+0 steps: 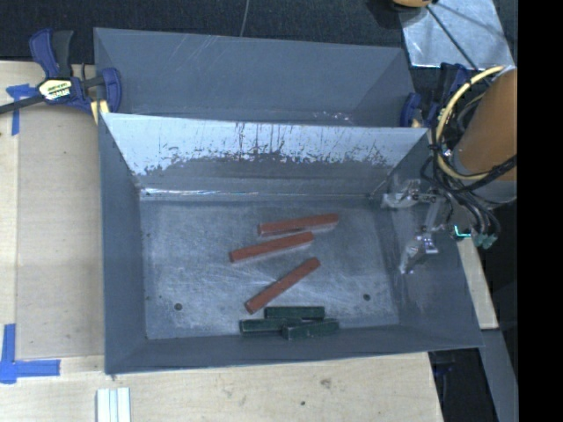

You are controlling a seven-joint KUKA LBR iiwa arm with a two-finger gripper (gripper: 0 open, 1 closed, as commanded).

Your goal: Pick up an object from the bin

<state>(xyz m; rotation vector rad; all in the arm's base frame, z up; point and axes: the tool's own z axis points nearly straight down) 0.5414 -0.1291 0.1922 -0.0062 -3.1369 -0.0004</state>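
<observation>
- Red-brown stick, uppermost of three point(297, 226), lay on the floor of the grey bin point(121, 262), a little right of centre and nearly level. Its right end pointed toward the gripper.
- Camera view: the gripper point(410, 227) hung at the right side of the bin, over the foot of the sloping right wall. It was well apart from that stick's right end and touched none of the things.
- How wide the gripper stood could not be told from this angle.
- A second red-brown stick point(271, 247) lay just beside and below the first, slightly tilted.
- A third red-brown stick point(281, 286) lay lower, more steeply tilted, with its left end down.
- Dark green bars point(288, 322) lay overlapping at the foot of the front wall, near the third stick's low end and farthest from the gripper.
</observation>
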